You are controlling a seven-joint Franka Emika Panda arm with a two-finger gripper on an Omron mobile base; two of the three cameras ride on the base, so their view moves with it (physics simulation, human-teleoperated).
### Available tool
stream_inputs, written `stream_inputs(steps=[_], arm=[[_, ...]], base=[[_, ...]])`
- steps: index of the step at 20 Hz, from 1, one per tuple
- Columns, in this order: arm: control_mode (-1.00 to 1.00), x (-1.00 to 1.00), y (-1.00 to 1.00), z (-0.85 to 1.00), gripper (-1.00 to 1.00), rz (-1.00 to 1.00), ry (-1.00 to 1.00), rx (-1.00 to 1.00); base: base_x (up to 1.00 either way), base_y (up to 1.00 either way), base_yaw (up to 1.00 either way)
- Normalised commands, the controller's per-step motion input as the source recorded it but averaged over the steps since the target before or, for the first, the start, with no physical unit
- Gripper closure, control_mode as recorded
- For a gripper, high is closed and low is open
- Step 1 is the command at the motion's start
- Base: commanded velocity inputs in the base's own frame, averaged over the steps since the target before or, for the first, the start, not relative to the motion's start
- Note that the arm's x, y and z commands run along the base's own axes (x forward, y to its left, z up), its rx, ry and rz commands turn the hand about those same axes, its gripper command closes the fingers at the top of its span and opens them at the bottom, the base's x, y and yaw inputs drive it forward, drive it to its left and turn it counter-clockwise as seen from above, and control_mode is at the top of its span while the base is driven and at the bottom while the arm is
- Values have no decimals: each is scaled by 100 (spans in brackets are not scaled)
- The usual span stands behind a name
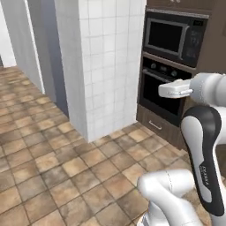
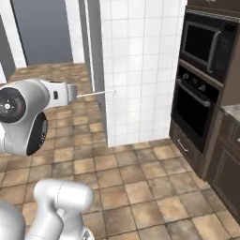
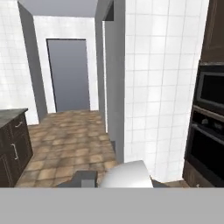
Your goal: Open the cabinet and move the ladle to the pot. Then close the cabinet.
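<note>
My gripper (image 2: pixel 75 93) is shut on the ladle, whose thin pale handle (image 2: pixel 96 93) pokes straight out from the hand toward the white tiled pillar (image 2: pixel 140 70). In the hand view the ladle's pale rounded bowl (image 3: pixel 127 174) sits low between the dark fingertips (image 3: pixel 85 178). From the left base view the white hand (image 1: pixel 176 88) hangs in front of the oven, well above the floor. The pot is out of view.
A built-in microwave (image 1: pixel 170 37) and oven (image 1: pixel 152 95) stack stands to the right of the pillar, with a drawer (image 1: pixel 154 126) under it. Dark lower drawer cabinets (image 2: pixel 229 164) (image 3: pixel 13 148) flank the tiled floor. A grey door (image 3: pixel 70 74) closes the far corridor.
</note>
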Motion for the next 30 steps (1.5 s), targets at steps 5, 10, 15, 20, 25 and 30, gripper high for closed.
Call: stream_inputs(steps=[5, 10, 15, 20, 25, 30], arm=[[100, 0, 0, 0, 100, 0, 0, 0], [100, 0, 0, 0, 100, 0, 0, 0], [100, 0, 0, 0, 100, 0, 0, 0], [100, 0, 0, 0, 100, 0, 0, 0], [100, 0, 0, 0, 100, 0, 0, 0], [100, 0, 0, 0, 100, 0, 0, 0]], base=[[90, -6, 74], [92, -8, 72], [99, -13, 69], [100, -33, 59], [100, -43, 54], [100, -38, 54]])
